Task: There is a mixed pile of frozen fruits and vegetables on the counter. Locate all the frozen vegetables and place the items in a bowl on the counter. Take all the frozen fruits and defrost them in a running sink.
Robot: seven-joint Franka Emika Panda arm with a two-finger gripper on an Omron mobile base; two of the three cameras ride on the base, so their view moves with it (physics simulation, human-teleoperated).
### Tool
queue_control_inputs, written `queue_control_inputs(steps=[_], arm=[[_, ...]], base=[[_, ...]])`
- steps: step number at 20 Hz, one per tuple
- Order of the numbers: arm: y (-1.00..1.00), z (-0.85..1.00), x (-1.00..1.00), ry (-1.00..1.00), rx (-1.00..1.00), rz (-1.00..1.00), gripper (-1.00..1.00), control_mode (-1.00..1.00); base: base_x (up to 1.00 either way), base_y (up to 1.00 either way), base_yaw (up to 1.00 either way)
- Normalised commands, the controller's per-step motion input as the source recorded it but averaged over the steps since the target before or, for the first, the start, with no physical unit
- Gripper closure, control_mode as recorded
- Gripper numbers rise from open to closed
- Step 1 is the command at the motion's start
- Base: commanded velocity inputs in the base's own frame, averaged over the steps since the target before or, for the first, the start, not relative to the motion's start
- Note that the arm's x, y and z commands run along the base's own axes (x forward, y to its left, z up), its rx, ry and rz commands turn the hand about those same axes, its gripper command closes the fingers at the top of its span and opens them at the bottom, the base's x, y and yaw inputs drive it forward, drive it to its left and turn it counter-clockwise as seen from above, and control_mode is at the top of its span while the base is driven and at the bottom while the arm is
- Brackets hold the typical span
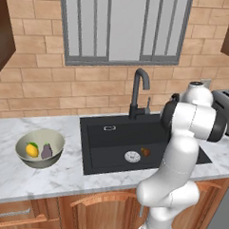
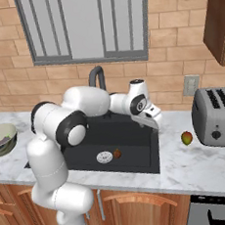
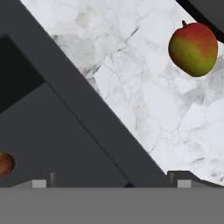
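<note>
Frozen fruits were the step in hand: the dark red-brown ball (image 2: pixel 117 153) already lay on the floor of the black sink (image 1: pixel 105 139), just beside the round steel drain (image 1: pixel 132 157), while the red, yellow and green oval (image 2: pixel 186 137) was on the white marble counter (image 2: pixel 199 167), to the right of the sink and near the grey toaster (image 2: pixel 218 115). Both frozen vegetables, the yellow-orange piece (image 1: pixel 32 150) and the purple-grey lump (image 1: pixel 47 151), sat inside the pale bowl (image 1: pixel 58 141) on the counter left of the sink, so I judged that part as done. The gripper (image 2: pixel 156 121) hung over the right rim of the sink with its jaws wide apart, and it held nothing and touched nothing. In the hand view the oval fruit showed in the upper right corner, well apart from the finger tips (image 3: pixel 40 183). The next move, as I judged it, called for carrying the hand to the right over this fruit, lowering it and closing around the fruit. Whether water ran from the black tap (image 1: pixel 138 91), I could not tell.
</note>
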Motion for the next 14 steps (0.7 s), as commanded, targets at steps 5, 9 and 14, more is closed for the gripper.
queue_control_inputs(steps=[5, 9, 14], arm=[[-0.46, 0.00, 0.09, 0.02, 0.00, -0.05, -1.00, -1.00], [-0.41, 0.15, -0.01, 0.05, 0.01, -0.06, -1.00, -1.00], [-0.41, 0.16, -0.02, 0.05, 0.01, -0.07, -1.00, -1.00]], base=[[0.00, 0.00, 0.00], [0.00, 0.00, 0.00], [0.00, 0.00, 0.00]])
